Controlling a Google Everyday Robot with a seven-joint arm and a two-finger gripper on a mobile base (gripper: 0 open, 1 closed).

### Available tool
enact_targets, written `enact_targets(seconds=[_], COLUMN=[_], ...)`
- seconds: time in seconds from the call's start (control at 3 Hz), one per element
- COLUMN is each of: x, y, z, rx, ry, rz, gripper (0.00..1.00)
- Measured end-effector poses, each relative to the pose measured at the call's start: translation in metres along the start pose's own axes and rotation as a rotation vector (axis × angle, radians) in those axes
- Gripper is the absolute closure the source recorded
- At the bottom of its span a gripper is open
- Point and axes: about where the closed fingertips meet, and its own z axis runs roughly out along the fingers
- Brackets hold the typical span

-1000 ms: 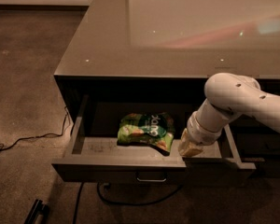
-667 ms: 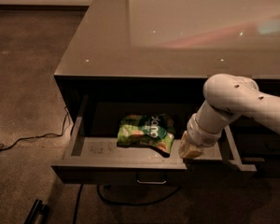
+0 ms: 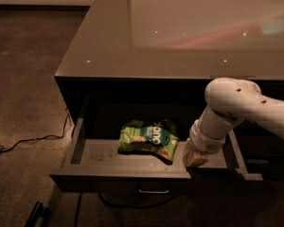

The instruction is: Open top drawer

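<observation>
In the single camera view, the top drawer (image 3: 100, 151) stood well out from the body of the dark bench (image 3: 132, 46). Its side walls and most of its floor were exposed below the overhanging bench top. By that look, the opening was largely done, and little travel seemed left on the runners.

The hand (image 3: 195, 156) sat low at the right end of the drawer's front wall, at or just over its top edge. It was well to the right of the small centre pull handle (image 3: 154, 190), which hung free beneath the front with nothing on it. That placement suggested the drawer was being worked by its front lip and not by the pull, though contact with the wall could not be confirmed. Whether the hand was spread or closed could not be told, and nothing could be seen in its hold.

The white arm (image 3: 236, 100) came in from the right and bent down steeply at the wrist. This probably let it clear the bench top's edge and reach into the opening from above.

A green snack bag (image 3: 149, 137) lay flat on the drawer floor near the middle, just left of the hand and apart from it. It sat far enough back to stay out of the way of any pull on the front.

On the carpet to the left, a thin cable (image 3: 33, 141) trailed towards the bench, clear of the drawer's path.
</observation>
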Motion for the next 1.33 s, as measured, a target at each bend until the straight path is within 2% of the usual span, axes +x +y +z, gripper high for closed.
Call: enact_targets(seconds=[0.33,1.33], x=[0.0000,0.0000], y=[0.0002,0.0002], z=[0.0000,0.0001], rx=[0.000,0.000], ry=[0.000,0.000], rz=[0.000,0.000], gripper=[0.82,0.12])
